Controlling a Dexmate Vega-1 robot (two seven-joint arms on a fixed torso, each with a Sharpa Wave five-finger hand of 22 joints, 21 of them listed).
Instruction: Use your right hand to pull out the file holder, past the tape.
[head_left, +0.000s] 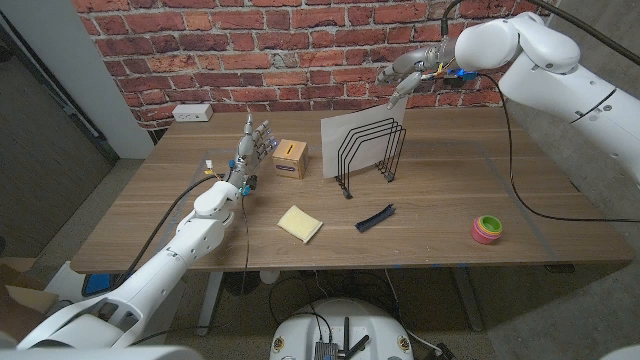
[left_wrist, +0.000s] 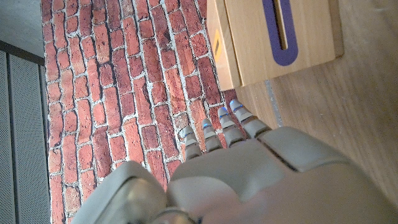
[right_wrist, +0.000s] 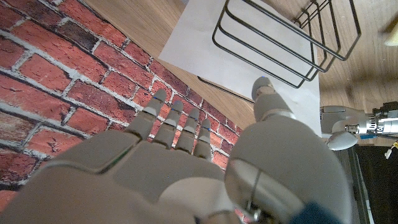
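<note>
From the head I looked down over the long brown wooden table (head_left: 430, 190). My wrist cameras sat close behind each hand, and all views shared the red brick wall (head_left: 250, 50).

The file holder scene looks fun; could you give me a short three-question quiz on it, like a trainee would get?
1. True or false: the right hand already grips the file holder.
2. What lies nearest the table's front edge: A) wooden box, B) yellow sponge, C) paper sheet?
3. What colour is the file holder's wire?

Key: 1 false, it hovers above, fingers apart. 2 B. 3 black.
</note>
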